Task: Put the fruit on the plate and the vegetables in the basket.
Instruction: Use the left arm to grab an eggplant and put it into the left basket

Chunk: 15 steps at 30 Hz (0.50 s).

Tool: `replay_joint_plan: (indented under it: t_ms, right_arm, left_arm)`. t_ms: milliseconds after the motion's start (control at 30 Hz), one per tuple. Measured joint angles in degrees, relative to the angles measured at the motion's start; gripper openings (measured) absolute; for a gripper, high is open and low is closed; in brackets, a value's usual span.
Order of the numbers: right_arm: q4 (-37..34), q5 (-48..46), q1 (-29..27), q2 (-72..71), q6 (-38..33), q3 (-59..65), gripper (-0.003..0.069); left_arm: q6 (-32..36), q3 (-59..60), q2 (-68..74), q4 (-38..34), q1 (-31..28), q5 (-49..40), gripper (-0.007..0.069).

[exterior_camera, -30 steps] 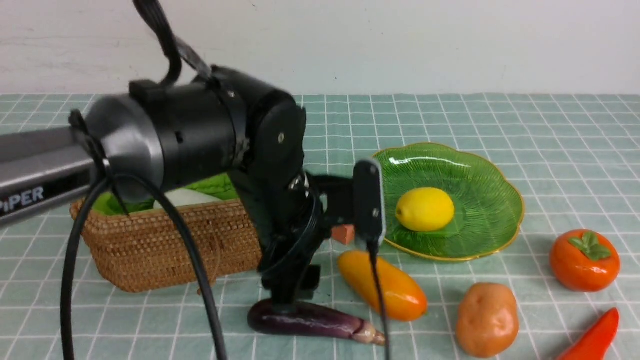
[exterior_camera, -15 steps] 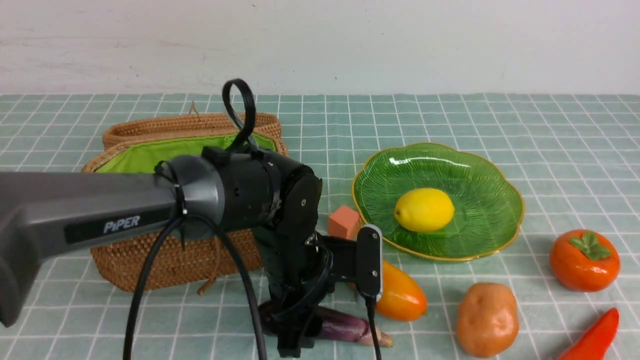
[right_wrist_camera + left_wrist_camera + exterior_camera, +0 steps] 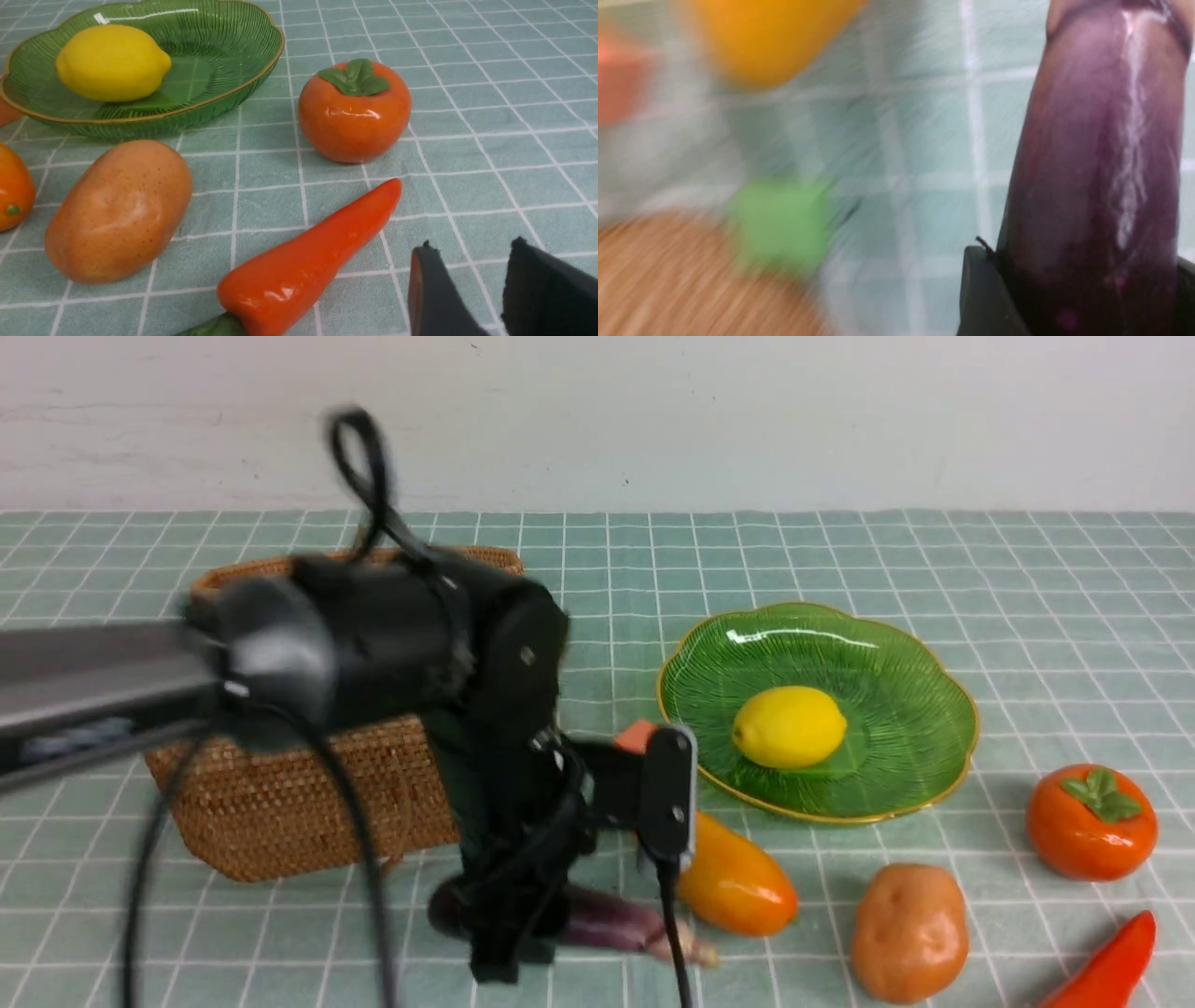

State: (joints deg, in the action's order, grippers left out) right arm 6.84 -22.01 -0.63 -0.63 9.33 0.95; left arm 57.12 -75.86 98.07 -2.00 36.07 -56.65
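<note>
My left gripper [image 3: 504,947] is shut on the dark purple eggplant [image 3: 611,924], held just above the cloth in front of the wicker basket [image 3: 299,803]; in the left wrist view the eggplant [image 3: 1097,163] fills the jaws of that gripper [image 3: 1083,275]. The lemon [image 3: 789,726] lies on the green plate [image 3: 934,663]. The mango [image 3: 738,887], potato [image 3: 908,933], persimmon [image 3: 1090,821] and red pepper [image 3: 1106,971] lie on the cloth. My right gripper [image 3: 472,252] is open and empty beside the pepper [image 3: 308,261]. The radish is hidden behind my arm.
A salmon cube [image 3: 635,735] sits between the basket and the plate. A green cube [image 3: 780,224] lies near the basket wall [image 3: 691,280]. My left arm blocks most of the basket's opening in the front view. The right wrist view shows the persimmon [image 3: 354,112] and potato [image 3: 119,210].
My left gripper dropped onto the eggplant and closed on it. It now moves up and to the left with the eggplant, blurred by motion. The other fruit and vegetables have not moved.
</note>
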Motion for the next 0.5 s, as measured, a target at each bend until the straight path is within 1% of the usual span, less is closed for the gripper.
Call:
replay_joint_plan:
  t_ms: [100,133,167,200,267,333,367,400,500]
  right_arm:
    - [0.0,0.0,0.0,0.0,0.0,0.0,0.0242]
    - [0.0,0.0,0.0,0.0,0.0,0.0,0.0242]
    - [0.0,0.0,0.0,0.0,0.0,0.0,0.0242]
    - [0.0,0.0,0.0,0.0,0.0,0.0,0.0242]
    - [0.0,0.0,0.0,0.0,0.0,0.0,0.0242]
    - [0.0,0.0,0.0,0.0,0.0,0.0,0.0242]
    - [0.0,0.0,0.0,0.0,0.0,0.0,0.0242]
    - [0.0,0.0,0.0,0.0,0.0,0.0,0.0242]
    - [0.0,0.0,0.0,0.0,0.0,0.0,0.0242]
  left_arm:
    - [-1.6,0.0,-4.2,2.0,-2.7,0.4,0.0382]
    - [-3.4,0.0,-7.7,4.7,-6.5,2.3,0.0382]
    - [-3.6,0.0,-7.7,4.9,-6.5,2.6,0.0382]
    - [-4.9,0.0,-9.6,6.0,-10.2,6.0,0.0382]
    - [-6.4,0.0,-11.0,7.3,-15.1,13.8,0.0382]
    - [-6.8,0.0,-10.9,7.7,-17.2,19.5,0.0382]
    - [-6.8,0.0,-10.7,7.7,-17.7,19.5,0.0382]
    - [-7.1,0.0,-10.1,7.7,-18.9,23.4,0.0382]
    - [-8.8,0.0,-7.4,7.7,-21.4,27.1,0.0382]
